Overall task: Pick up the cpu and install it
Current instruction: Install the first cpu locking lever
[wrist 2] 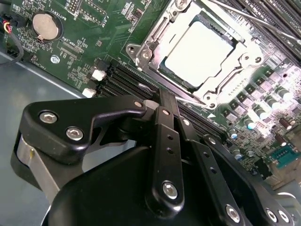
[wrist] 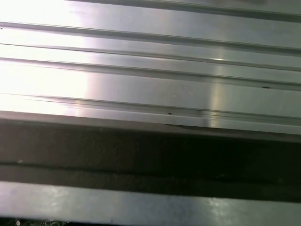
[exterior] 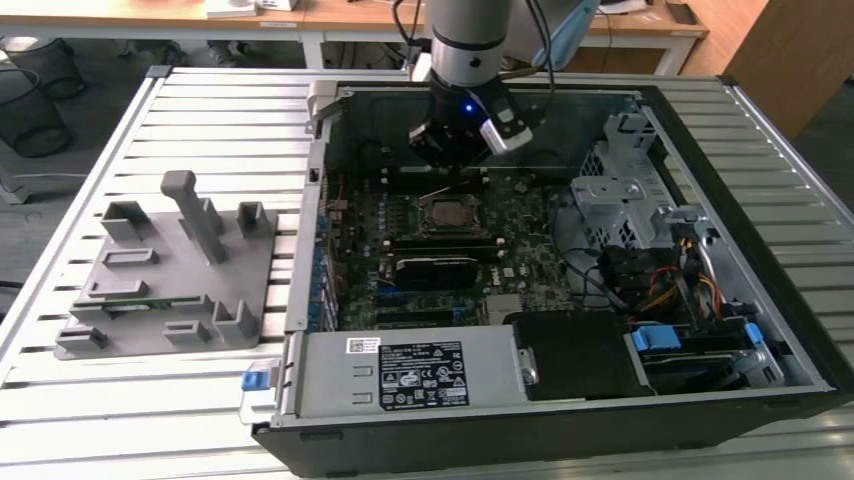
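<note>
Slatted benching [exterior: 200, 100] is carrying an open case [exterior: 747, 300]. Inside, the cpu [wrist 2: 197, 49] is sitting in its socket, apparently seated, just beyond the gripper [exterior: 454, 165]. That gripper's fingers are pressed together.

Ribbed aluminium table slats [wrist: 150, 89] run horizontally across the upper frame; a dark band [wrist: 150, 155] crosses the lower frame above another pale strip [wrist: 141, 205].
</note>
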Tool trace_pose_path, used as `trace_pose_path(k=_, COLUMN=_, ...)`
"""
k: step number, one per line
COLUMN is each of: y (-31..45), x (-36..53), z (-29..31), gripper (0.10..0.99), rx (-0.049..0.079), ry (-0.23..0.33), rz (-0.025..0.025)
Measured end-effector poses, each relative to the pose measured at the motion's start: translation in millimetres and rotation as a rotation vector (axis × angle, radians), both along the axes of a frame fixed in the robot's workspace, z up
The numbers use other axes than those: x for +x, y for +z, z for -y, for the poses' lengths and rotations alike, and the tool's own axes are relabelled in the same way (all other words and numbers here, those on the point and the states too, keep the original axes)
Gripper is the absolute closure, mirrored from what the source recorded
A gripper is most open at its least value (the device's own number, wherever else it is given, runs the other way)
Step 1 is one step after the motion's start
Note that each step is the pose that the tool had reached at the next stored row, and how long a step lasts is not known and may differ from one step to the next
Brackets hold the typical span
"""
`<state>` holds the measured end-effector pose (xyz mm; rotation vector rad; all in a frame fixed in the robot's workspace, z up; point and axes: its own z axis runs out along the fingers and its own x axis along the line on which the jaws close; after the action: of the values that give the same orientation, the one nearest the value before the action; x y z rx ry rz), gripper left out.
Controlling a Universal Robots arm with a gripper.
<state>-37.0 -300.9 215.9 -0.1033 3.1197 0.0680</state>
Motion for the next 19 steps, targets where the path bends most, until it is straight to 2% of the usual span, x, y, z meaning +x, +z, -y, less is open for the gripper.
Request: trace_pose_path(k=19, y=-12.7, x=6.7, z=0.0, gripper=0.98, rx=-0.001, ry=0.0, rz=0.0)
